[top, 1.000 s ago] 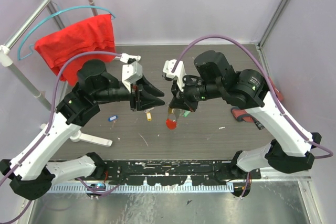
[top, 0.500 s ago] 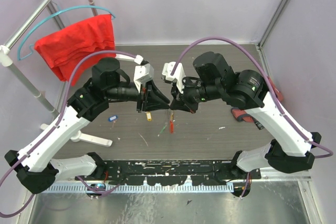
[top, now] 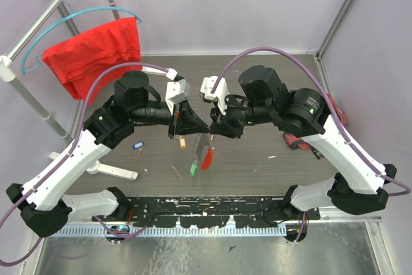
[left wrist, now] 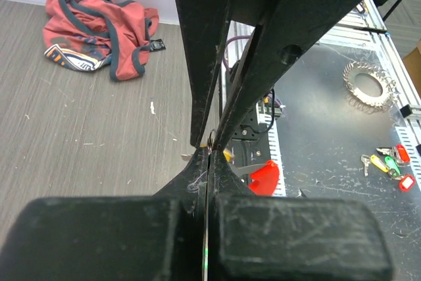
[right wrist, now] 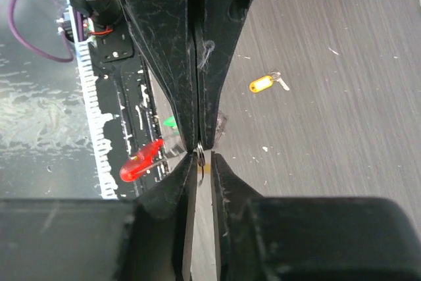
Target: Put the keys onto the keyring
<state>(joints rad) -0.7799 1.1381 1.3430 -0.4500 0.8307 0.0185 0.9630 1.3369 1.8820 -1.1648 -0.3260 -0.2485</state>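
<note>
The left gripper (left wrist: 208, 157) is clamped tight, pinching the thin wire of the keyring (top: 206, 158) at its tips. Nose to nose with it, the right gripper (right wrist: 204, 160) shows a sliver of gap between its fingers. Whether it grips the wire I cannot tell. From above, the red bar dangles under both grippers over the table (top: 257, 159), a green tag (top: 193, 169) beside it. The right wrist view shows a yellow-tagged key (right wrist: 262, 84) lying on the wood. The left wrist view alone shows more tagged keys (left wrist: 388, 162) on the metal bench.

We find left gripper (top: 203, 127) and right gripper (top: 214, 128) tip to tip, keyring (top: 206, 158) hanging beneath (gap blocked); bare table (top: 270, 72) lies beyond.
</note>
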